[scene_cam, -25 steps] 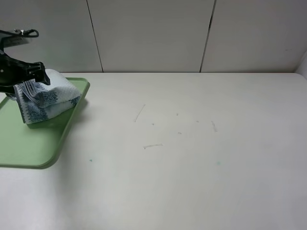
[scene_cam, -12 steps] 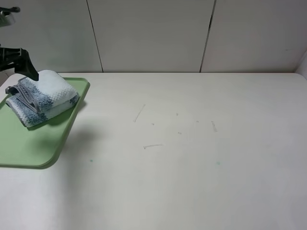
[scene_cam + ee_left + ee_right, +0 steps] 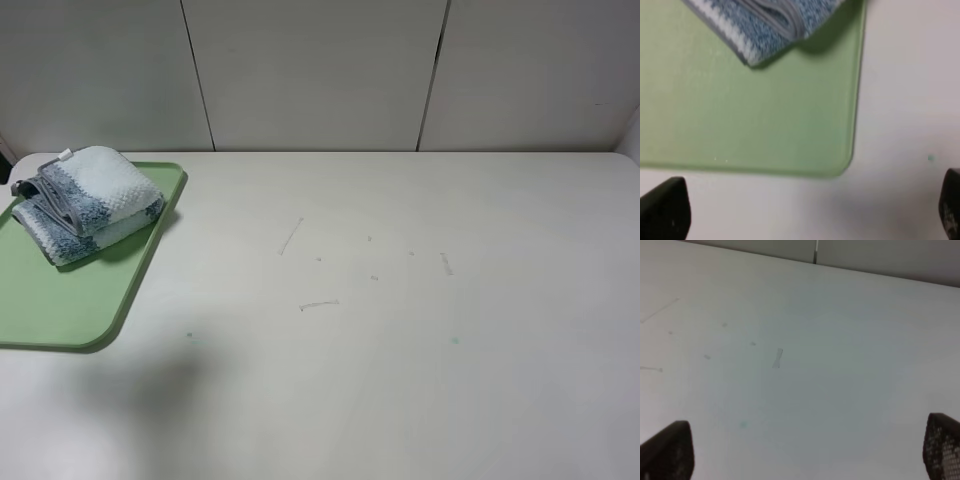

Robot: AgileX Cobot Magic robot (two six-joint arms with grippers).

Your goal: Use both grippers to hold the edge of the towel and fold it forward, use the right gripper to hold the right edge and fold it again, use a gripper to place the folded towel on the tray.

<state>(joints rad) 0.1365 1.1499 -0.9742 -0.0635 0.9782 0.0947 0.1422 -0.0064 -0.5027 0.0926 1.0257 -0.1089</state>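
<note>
Plainly, folded towel on tray, both hands released, no legible writing.

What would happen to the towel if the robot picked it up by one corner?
The towel would probably flop open, since it is soft cloth and its folds lie loose with the hem sticking out. It likely feels light, being small on the tray. The nubby surface should not be slippery.
</note>
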